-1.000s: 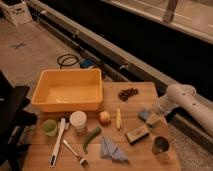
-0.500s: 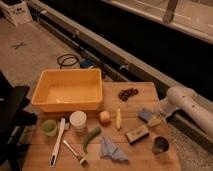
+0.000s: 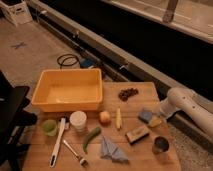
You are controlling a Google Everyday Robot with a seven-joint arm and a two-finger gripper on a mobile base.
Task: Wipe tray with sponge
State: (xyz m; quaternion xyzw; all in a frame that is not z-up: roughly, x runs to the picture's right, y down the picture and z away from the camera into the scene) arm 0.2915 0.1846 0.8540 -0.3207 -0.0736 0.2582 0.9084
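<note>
A yellow tray (image 3: 67, 90) sits at the back left of the wooden table (image 3: 145, 157). A blue and yellow sponge (image 3: 149, 117) lies at the table's right side. A second tan block with a dark underside, perhaps another sponge (image 3: 137, 134), lies just in front of it. My white arm (image 3: 181, 101) reaches in from the right. Its gripper (image 3: 158, 113) is at the right edge of the blue and yellow sponge, mostly hidden behind the arm's end. It is far from the tray.
In front of the tray stand a green cup (image 3: 49, 126) and a white cup (image 3: 78, 120). Also there: a white-handled brush (image 3: 57, 142), a green vegetable (image 3: 91, 137), a peach (image 3: 104, 117), a blue cloth (image 3: 111, 149), a metal can (image 3: 161, 145) and dark berries (image 3: 127, 93).
The arm has shifted very slightly downward by the blue and yellow sponge. Nothing on the table has moved.
</note>
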